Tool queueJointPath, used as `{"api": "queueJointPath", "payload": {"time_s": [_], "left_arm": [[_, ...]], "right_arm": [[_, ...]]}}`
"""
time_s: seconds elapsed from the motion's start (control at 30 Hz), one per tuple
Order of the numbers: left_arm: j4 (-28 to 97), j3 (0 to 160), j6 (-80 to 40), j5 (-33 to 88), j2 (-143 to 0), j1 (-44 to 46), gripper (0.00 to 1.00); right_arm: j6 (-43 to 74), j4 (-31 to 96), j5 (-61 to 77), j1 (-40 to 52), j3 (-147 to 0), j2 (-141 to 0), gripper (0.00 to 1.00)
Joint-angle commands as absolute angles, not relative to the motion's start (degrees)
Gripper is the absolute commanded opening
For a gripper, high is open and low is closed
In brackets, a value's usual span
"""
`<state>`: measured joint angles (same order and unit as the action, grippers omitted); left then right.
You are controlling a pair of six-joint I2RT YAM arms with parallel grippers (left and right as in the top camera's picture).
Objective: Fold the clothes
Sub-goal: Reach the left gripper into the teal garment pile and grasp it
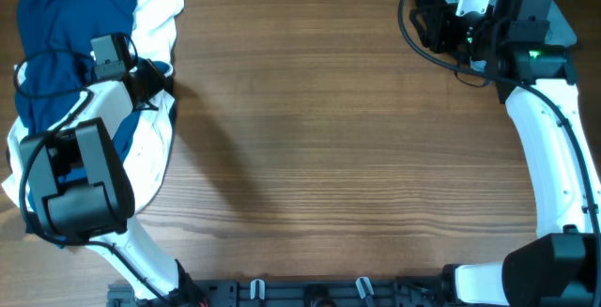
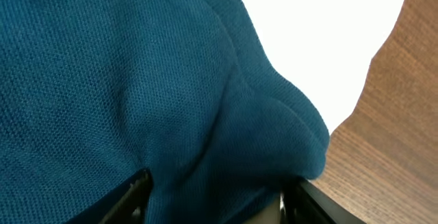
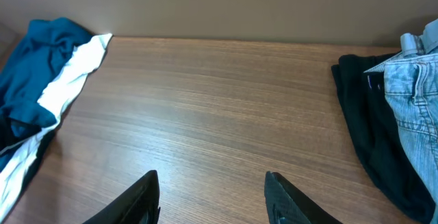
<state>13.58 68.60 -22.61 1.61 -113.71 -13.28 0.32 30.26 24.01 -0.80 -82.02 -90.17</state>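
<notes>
The dark-blue T-shirt (image 1: 66, 25) lies crumpled at the table's far left. The white shirt (image 1: 155, 11) lies partly under and beside it. My left gripper (image 1: 150, 86) is down on this pile. In the left wrist view its jaws (image 2: 215, 193) are wide apart, with a bulge of the blue T-shirt (image 2: 137, 80) between them and the white shirt (image 2: 321, 32) behind. My right gripper (image 1: 427, 21) is at the far right corner, open and empty above bare wood (image 3: 212, 190). Its view shows the blue T-shirt (image 3: 31, 66) and white shirt (image 3: 72, 77) far off.
The wooden table (image 1: 329, 138) stretches between the two arms. In the right wrist view a black garment (image 3: 363, 114) and light-blue jeans (image 3: 410, 94) lie at the right. A grey-blue bit (image 1: 566, 30) shows at the overhead view's right edge.
</notes>
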Motion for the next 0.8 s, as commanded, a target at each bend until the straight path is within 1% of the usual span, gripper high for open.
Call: {"api": "queueJointPath", "payload": {"time_s": [0.0,0.03,0.13,0.17,0.2,0.27,0.43,0.53,0.63,0.77], "left_arm": [[12.75,69.01,-29.54,3.88,-115.63,-13.28,0.58],[12.58,69.01,-31.0,3.88,-115.63,-13.28,0.54],[12.34,69.01,-32.27,4.05,-115.63,-13.28,0.27],[12.36,69.01,-32.51,4.05,-115.63,-13.28,0.13],[12.43,69.01,-33.06,4.05,-115.63,-13.3,0.04],[12.43,69.06,-33.87,4.05,-115.09,-13.28,0.04],[15.38,69.76,-31.57,3.99,-108.38,-13.28,0.04],[19.59,69.82,-28.69,4.03,-101.75,-13.28,0.04],[25.34,69.82,-28.69,4.03,-96.75,-13.28,0.04],[30.06,69.82,-28.69,4.03,-92.86,-13.23,0.04]], "right_arm": [[0.51,30.24,24.93,-0.49,-83.55,-92.23,0.5],[0.64,30.3,24.93,-0.49,-83.55,-92.49,0.5],[0.6,30.33,24.93,-0.49,-83.55,-93.03,0.49],[0.6,30.28,24.93,-0.49,-83.55,-93.03,0.49],[0.58,30.13,24.93,-0.49,-83.55,-93.03,0.48],[0.56,29.61,24.93,-0.49,-83.55,-93.03,0.46],[0.54,29.12,24.93,-0.49,-83.55,-93.01,0.46],[0.38,29.12,24.93,-0.49,-83.55,-93.01,0.46],[0.36,28.47,25.06,-0.49,-83.55,-93.01,0.46],[0.38,26.57,27.0,-0.49,-83.55,-93.01,0.46]]}}
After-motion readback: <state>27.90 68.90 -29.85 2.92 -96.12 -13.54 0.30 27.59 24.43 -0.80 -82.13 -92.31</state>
